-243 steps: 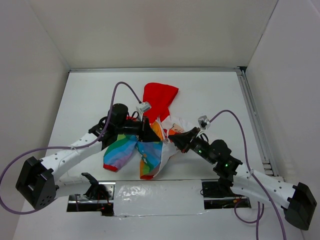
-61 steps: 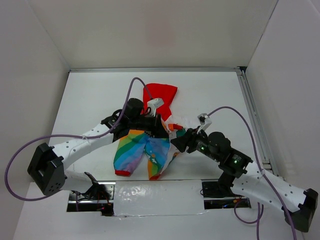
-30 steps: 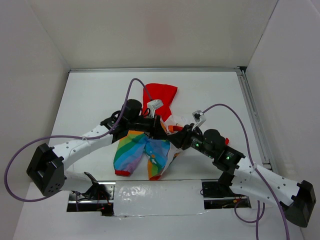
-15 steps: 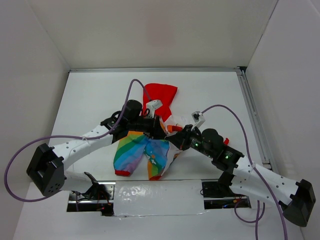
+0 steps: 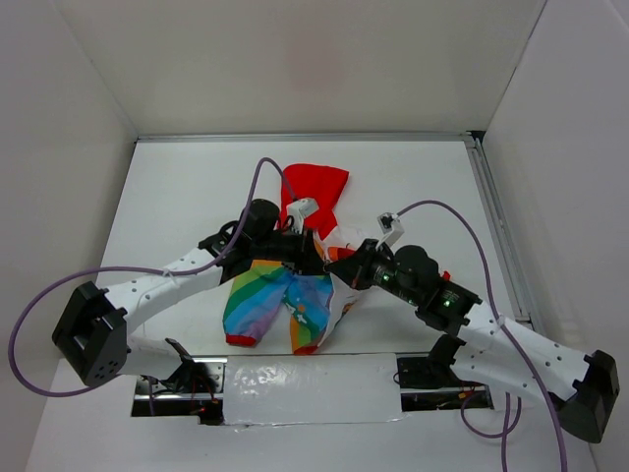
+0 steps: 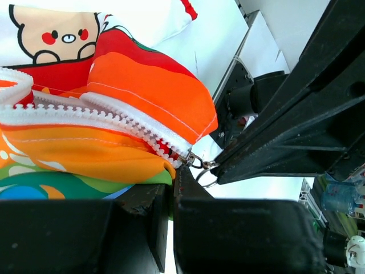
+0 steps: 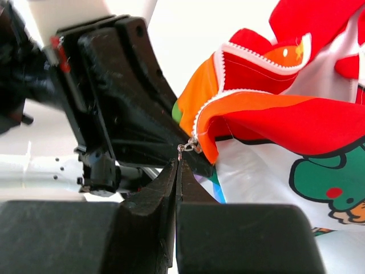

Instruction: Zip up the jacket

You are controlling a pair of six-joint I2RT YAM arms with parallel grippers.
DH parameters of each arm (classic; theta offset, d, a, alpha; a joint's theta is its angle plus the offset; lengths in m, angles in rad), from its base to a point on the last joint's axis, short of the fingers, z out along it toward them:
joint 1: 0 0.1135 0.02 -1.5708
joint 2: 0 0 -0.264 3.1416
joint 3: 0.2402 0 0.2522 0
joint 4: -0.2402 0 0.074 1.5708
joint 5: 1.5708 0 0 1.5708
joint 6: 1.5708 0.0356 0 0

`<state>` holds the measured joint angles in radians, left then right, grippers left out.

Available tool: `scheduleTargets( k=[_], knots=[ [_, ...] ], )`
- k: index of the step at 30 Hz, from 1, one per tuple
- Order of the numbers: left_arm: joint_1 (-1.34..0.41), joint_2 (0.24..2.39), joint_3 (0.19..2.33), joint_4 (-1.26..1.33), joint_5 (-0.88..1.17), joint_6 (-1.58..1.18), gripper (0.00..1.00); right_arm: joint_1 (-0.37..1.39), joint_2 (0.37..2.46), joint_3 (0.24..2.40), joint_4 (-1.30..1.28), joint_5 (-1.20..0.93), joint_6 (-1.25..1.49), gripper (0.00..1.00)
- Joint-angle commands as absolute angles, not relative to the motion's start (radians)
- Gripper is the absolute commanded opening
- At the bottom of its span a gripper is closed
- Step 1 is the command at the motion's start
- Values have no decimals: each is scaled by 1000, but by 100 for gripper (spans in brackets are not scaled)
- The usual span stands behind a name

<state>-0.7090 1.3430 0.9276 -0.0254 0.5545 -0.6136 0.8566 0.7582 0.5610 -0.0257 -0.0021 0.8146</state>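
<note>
- At the middle of the white table (image 5: 177,187) the jacket (image 5: 278,295) lies rumpled between the two arms. It is soft cloth in diagonal rainbow stripes, and its plain red hood (image 5: 316,185) is spread toward the far wall.
- Two rows of small white teeth (image 6: 85,111) edge the orange front panels and run together at the lower corner.
- A thin metal pull (image 7: 185,147) of bent wire hangs at that corner.
- The left gripper (image 6: 171,191), with blocky black fingers nearly together, pinches the jacket's hem just under the zipper's end.
- The right gripper (image 7: 176,168) has tapered black fingers pressed tip to tip, touching the pull. I cannot tell whether the pull is clamped.
- A cartoon bear (image 6: 57,34) with red cheeks is printed on the smooth white lining.
</note>
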Motion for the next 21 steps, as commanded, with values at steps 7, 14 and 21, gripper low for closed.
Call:
scheduleTargets(
  k=[7, 14, 21],
  knots=[
    [-704, 1342, 891, 35, 606, -617, 0, 845, 883, 716, -8, 52, 1032, 0],
    [-704, 1342, 873, 58, 634, -627, 0, 808, 876, 707, 15, 52, 1166, 0],
    [-704, 1345, 853, 87, 678, -629, 0, 772, 844, 635, 84, 107, 1278, 0]
  ],
)
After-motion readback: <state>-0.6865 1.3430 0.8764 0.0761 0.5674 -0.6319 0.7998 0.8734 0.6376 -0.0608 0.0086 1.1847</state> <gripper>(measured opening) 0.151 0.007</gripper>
